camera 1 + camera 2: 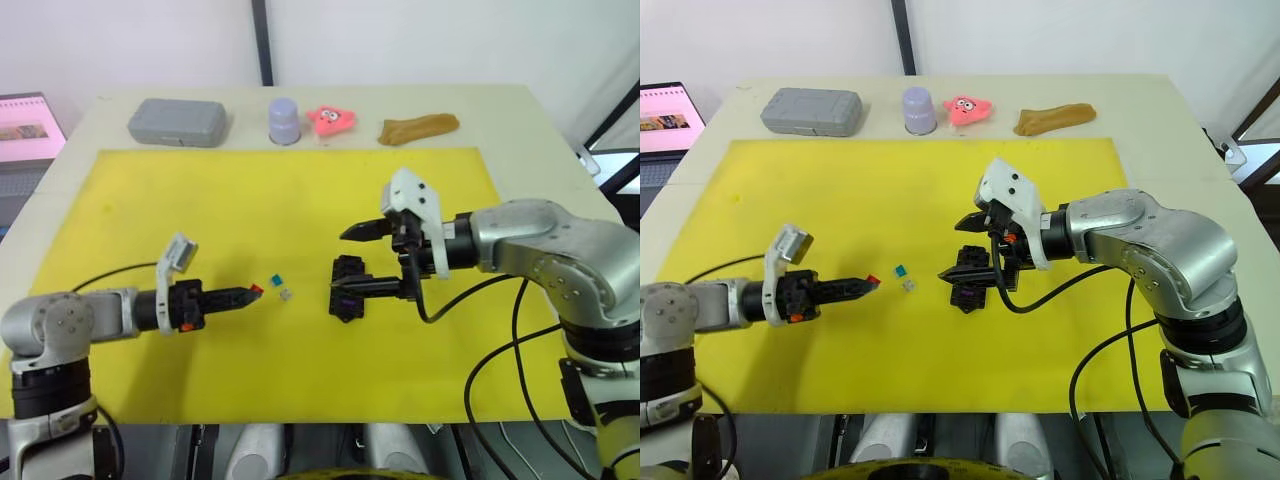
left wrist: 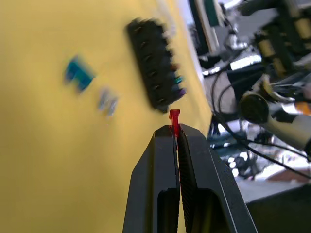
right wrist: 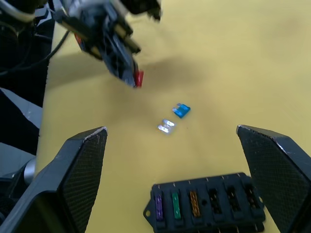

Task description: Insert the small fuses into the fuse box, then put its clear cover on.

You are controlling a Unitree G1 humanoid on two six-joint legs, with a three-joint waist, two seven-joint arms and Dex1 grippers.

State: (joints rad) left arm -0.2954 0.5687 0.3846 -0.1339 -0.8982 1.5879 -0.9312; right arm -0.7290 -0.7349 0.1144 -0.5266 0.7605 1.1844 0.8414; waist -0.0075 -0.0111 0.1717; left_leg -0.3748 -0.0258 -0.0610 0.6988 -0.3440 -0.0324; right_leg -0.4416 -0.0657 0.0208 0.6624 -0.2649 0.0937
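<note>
My left gripper (image 1: 252, 292) is shut on a red fuse (image 2: 174, 118), which sticks out past its tips just above the yellow mat (image 1: 250, 200). A teal fuse (image 3: 181, 110) and a pale grey fuse (image 3: 166, 127) lie loose on the mat between that gripper and the black fuse box (image 1: 347, 290). The box holds purple, green and amber fuses (image 3: 175, 208) at one end, and its other slots look empty. My right gripper (image 1: 340, 262) is open, one finger on each side of the box, hovering over it. The clear cover is out of view.
Along the table's far edge stand a grey case (image 1: 177, 122), a lavender cup (image 1: 284, 120), a pink toy (image 1: 332, 119) and a brown lump (image 1: 418, 127). A laptop (image 1: 25, 130) sits off the table's left. Cables trail from both arms.
</note>
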